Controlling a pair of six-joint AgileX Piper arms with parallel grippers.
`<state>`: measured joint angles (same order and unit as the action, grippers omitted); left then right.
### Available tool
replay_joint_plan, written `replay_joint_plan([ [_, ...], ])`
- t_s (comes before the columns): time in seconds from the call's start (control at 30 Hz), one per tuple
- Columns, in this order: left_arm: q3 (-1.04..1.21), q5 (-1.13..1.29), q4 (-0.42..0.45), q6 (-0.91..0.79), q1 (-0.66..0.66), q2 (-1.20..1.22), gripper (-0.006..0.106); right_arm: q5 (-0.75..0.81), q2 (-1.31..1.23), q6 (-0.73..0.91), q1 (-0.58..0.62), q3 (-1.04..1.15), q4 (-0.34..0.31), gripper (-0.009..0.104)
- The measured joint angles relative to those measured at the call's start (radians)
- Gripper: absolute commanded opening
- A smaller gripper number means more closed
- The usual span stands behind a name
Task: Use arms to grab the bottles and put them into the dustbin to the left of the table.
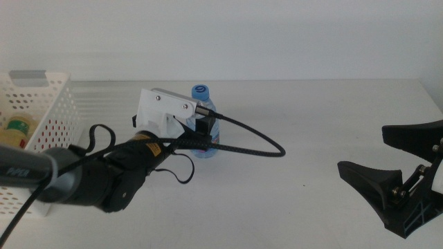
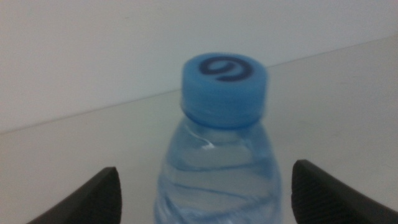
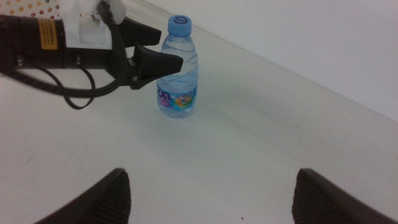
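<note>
A small clear water bottle with a blue cap stands upright on the table, left of centre. My left gripper reaches it from the lower left. Its jaws are open, one on each side of the bottle, and neither touches it. The right wrist view shows the same bottle with the left gripper around its upper half. The white perforated dustbin sits at the left edge, with a yellow bottle lying inside. My right gripper waits open at the lower right, holding nothing.
A thick black cable loops from the left arm's white housing across the table to the right of the bottle. The table's far edge meets a plain white wall.
</note>
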<state>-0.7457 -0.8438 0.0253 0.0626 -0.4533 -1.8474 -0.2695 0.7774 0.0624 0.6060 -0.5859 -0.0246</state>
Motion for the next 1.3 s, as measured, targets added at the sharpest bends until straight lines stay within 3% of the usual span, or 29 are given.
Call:
replay_joint_plan([
  [0.27, -0.098, 0.026, 0.074, 0.054, 0.026, -0.088, 0.09, 0.0, 0.0, 0.0, 0.001, 0.0, 0.0, 0.068],
  [0.63, -0.174, -0.019, 0.078, 0.057, 0.028, -0.214, 0.09, 0.0, 0.0, 0.0, 0.001, 0.0, 0.0, 0.068],
  [0.77, -0.176, -0.083, 0.072, 0.057, 0.028, -0.242, 0.085, 0.0, 0.0, 0.0, 0.001, 0.0, 0.0, 0.068],
  [0.9, -0.178, -0.112, 0.073, 0.057, 0.028, -0.262, 0.066, 0.0, 0.0, 0.0, 0.001, 0.0, 0.0, 0.068],
  [1.13, -0.177, -0.139, 0.076, 0.073, 0.028, -0.27, 0.0, 0.0, 0.0, 0.0, 0.001, 0.0, 0.0, 0.068],
  [1.17, -0.176, -0.144, 0.074, 0.084, 0.028, -0.27, -0.005, 0.0, 0.0, 0.0, 0.001, 0.0, 0.0, 0.068],
  [1.3, -0.157, -0.157, 0.072, 0.11, 0.028, -0.265, -0.005, 0.0, 0.0, 0.0, 0.001, 0.0, 0.0, 0.068],
])
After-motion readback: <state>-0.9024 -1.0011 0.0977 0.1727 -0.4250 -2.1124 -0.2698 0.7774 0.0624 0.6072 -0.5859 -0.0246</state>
